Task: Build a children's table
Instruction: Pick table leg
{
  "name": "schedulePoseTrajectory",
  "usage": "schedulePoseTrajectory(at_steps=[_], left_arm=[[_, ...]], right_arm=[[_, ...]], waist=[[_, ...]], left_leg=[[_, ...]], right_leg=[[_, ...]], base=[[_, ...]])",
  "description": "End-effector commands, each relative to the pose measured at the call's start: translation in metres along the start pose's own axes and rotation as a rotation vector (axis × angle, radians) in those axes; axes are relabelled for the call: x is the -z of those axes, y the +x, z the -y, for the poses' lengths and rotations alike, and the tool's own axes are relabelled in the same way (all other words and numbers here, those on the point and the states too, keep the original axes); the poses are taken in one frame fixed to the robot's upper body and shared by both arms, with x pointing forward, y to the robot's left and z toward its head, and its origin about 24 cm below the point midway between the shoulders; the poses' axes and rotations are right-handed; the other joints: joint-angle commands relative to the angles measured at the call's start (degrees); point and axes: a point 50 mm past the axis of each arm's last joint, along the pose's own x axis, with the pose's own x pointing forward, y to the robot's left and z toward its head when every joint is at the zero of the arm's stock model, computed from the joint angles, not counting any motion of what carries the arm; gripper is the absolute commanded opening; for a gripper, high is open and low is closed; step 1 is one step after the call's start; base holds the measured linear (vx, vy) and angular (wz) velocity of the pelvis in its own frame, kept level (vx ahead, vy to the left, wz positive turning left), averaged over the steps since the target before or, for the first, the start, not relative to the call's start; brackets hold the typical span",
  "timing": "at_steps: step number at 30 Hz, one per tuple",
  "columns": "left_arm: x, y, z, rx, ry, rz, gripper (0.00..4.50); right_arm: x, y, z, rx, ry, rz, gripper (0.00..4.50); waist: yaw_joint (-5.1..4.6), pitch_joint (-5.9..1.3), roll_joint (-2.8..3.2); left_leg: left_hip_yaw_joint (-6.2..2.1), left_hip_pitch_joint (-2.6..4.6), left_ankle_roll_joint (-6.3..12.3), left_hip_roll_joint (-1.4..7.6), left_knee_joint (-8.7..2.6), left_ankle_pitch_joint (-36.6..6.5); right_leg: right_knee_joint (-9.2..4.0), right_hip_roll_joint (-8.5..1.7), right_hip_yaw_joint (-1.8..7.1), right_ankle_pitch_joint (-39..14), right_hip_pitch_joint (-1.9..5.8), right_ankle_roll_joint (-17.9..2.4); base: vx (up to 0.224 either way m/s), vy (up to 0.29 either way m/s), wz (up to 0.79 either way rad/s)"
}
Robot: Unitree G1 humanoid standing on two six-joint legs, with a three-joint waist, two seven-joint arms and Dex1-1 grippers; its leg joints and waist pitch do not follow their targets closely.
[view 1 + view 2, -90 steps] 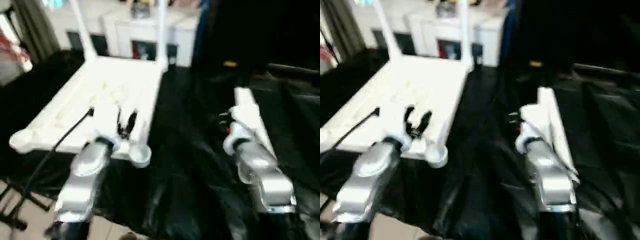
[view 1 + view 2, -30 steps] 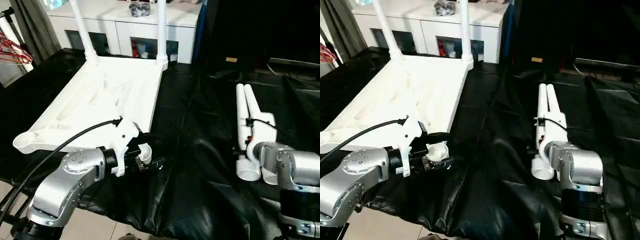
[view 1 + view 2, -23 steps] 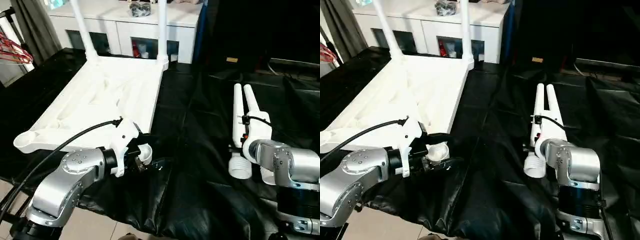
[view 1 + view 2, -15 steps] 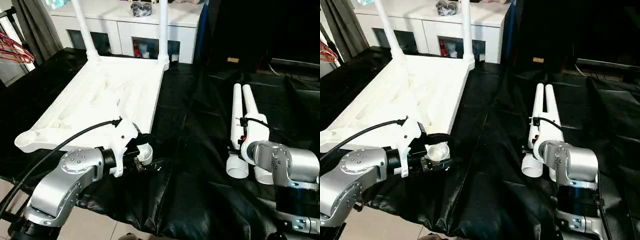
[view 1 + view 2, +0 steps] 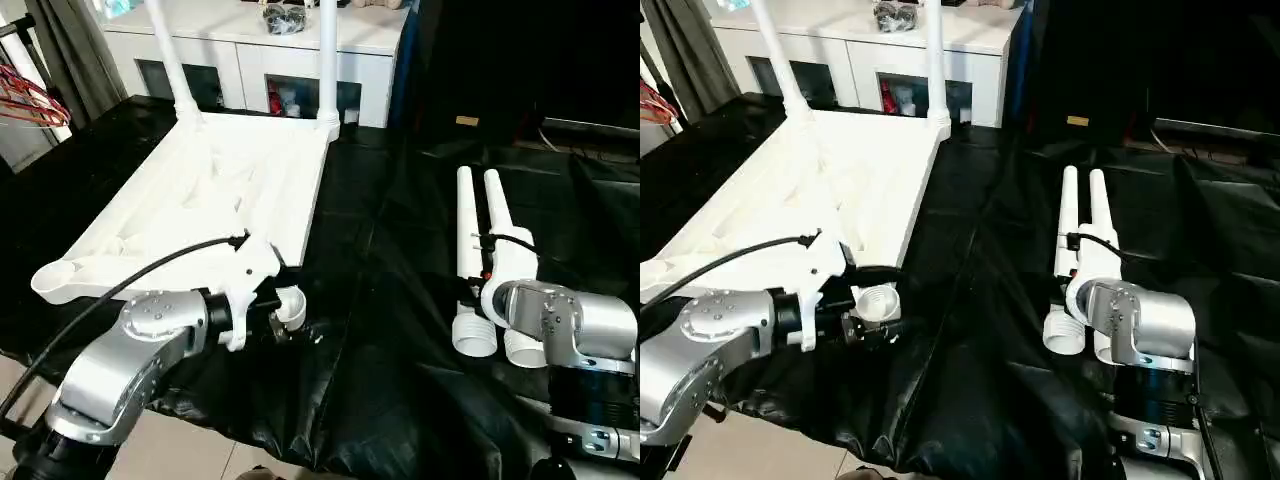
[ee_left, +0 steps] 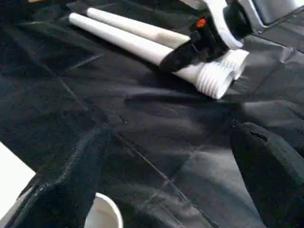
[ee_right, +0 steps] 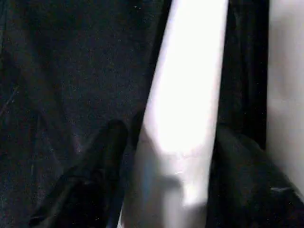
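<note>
On the black-sheeted tabletop (image 5: 380,300), the white top (image 5: 200,200) lay upside down, ribs up, reaching away from the left gripper (image 6: 171,133) toward the far edge. That gripper stood wide open and empty, level over the sheet, with its two fingers (image 6: 270,171) well apart. The top's near corner socket (image 5: 290,303) sat just beside it, its round rim showing by the base of one finger in the left wrist view. A black cable (image 5: 130,285) ran back from the left wrist over the top's near edge.

At the end of the top farthest from the left gripper, two legs stood upright in the corner sockets: one (image 5: 172,60) at the far left corner, the other (image 5: 327,60) at the far right corner. Behind them stood a white cabinet (image 5: 380,40).

Well off to the right of the left gripper, two loose legs lay side by side on the sheet, touching or nearly so, with their flared ribbed ends toward the robot. The right gripper (image 7: 171,142) pointed down over the left leg (image 5: 466,230) of the pair, near its flared end, and straddled it. Whether it had a firm grip on that leg I could not tell. The other loose leg (image 5: 497,205) lay just to the right of that gripper.
</note>
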Motion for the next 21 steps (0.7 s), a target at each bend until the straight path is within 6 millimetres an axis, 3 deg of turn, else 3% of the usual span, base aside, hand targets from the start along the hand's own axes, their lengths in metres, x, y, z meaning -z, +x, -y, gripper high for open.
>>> schedulePoseTrajectory(at_steps=[1, 5, 8, 12, 16, 17, 21], left_arm=[[-0.005, 0.000, -0.006, -0.036, 0.020, 0.016, 4.50], [-0.015, 0.005, -0.020, -0.130, -0.002, 0.067, 4.50], [-0.025, 0.011, -0.037, -0.250, -0.055, 0.111, 4.50], [-0.031, 0.016, -0.042, -0.280, -0.103, 0.158, 4.50], [-0.053, 0.040, -0.043, -0.254, -0.293, 0.313, 4.50], [-0.054, 0.041, -0.043, -0.252, -0.302, 0.317, 4.50], [-0.060, 0.065, -0.044, -0.209, -0.588, 0.367, 4.50]], right_arm=[[-0.004, -0.001, -0.002, -0.035, 0.024, 0.028, 2.55], [-0.015, -0.006, -0.010, -0.150, 0.061, 0.116, 2.27], [-0.023, -0.011, -0.017, -0.238, 0.086, 0.171, 2.00], [-0.026, -0.014, -0.018, -0.273, 0.110, 0.190, 1.92], [-0.036, -0.025, -0.026, -0.446, 0.164, 0.315, 1.87], [-0.036, -0.026, -0.027, -0.459, 0.166, 0.326, 1.87], [-0.040, -0.053, -0.048, -0.789, 0.140, 0.499, 1.86]], waist=[[0.25, -3.26, -0.41], [0.16, -3.30, -0.17], [0.35, -3.40, -0.26], [0.43, -3.54, -0.41], [1.07, -3.68, -0.79], [1.14, -3.65, -0.91], [1.54, -3.56, -1.42]], left_leg=[[-1.46, 1.13, -3.09, 4.01, -4.03, -6.63], [-1.24, 1.16, -2.71, 3.98, -3.77, -6.90], [-1.46, 1.07, -2.07, 4.09, -3.74, -5.96], [-1.35, 1.02, -1.68, 4.08, -3.58, -4.30], [-0.95, 1.14, -0.60, 4.13, -3.08, -4.02], [-1.11, 0.81, 0.13, 4.23, -3.16, -3.72], [-1.10, 0.46, 2.89, 4.02, -2.79, -3.00]], right_leg=[[-4.73, -5.98, 2.90, -5.41, 2.05, -7.64], [-4.83, -6.03, 2.97, -4.65, 2.03, -8.11], [-4.78, -6.11, 2.87, -3.88, 2.31, -8.46], [-4.49, -6.03, 2.78, -1.71, 2.37, -8.78], [-4.73, -6.49, 2.84, -1.12, 2.42, -10.61], [-4.55, -6.47, 2.78, -0.76, 2.57, -10.89], [-4.70, -6.63, 2.58, -0.13, 2.86, -10.80]], base=[[0.000, 0.000, 0.00], [0.000, 0.000, 0.00], [0.000, 0.000, 0.00], [0.000, 0.000, 0.00], [0.000, 0.000, 0.00], [0.000, 0.000, 0.00], [0.000, 0.000, 0.00]])
